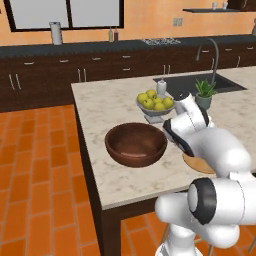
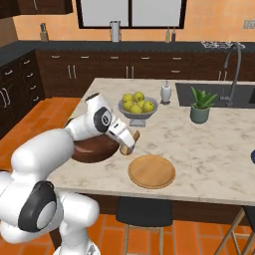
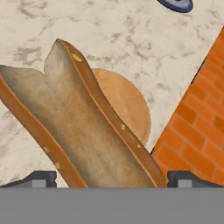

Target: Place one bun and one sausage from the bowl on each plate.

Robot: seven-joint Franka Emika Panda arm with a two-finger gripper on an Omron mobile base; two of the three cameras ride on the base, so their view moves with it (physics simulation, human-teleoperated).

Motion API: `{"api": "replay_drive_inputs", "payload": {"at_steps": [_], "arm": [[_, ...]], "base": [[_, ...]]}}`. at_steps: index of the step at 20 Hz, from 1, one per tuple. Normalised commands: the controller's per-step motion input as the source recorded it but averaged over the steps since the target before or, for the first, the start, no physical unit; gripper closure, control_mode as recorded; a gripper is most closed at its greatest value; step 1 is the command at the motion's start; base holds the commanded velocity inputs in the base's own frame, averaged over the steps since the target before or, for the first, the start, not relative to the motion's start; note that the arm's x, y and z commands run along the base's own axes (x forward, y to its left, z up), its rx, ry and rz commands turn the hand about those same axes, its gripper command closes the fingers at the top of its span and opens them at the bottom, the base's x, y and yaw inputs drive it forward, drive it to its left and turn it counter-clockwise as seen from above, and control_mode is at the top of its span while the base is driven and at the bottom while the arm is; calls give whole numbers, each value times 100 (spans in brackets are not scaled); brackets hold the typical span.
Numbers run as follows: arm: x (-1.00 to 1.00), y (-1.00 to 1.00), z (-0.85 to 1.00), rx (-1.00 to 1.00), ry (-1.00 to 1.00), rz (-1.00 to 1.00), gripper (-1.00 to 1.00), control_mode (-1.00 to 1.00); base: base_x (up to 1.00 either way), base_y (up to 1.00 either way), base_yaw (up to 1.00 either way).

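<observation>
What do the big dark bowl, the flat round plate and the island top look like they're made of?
The bowl looks like dark reddish-brown wood, smooth with a soft sheen and faint grain-like streaks. The plate seems to be lighter tan wood, matte, with a slightly darker rim. The island top looks like pale polished stone, perhaps marble, going by its grey-beige veining. All of it is rendered, so these are appearances only.

Bun (image 3: 83, 131) showing golden-tan crust w/ paler cream inside; plate (image 2: 152, 172) light tan; bowl (image 1: 136, 144) dark reddish-brown; counter (image 1: 105, 107) cream marbled; floor (image 1: 35, 175) orange tile.
</observation>
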Motion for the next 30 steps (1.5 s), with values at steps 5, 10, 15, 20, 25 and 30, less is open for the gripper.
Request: {"api": "replay_drive_inputs", "payload": {"at_steps": [5, 10, 15, 20, 25, 30], "arm": [[6, -86, -48, 5, -5, -6, 100, -100], [1, -43, -59, 6, -5, 0, 100, -100], [28, -3, -52, 0, -8, 0, -100, -100], [15, -2, -9, 0, -4, 0, -100, -100], [4, -9, 10, 5, -1, 0, -100, -100], [0, -6, 41, 8, 0, 3, -100, -100]], "base": [[0, 0, 0], [0, 0, 0], [0, 0, 0], [0, 0, 0], [0, 0, 0], [0, 0, 0]]}}
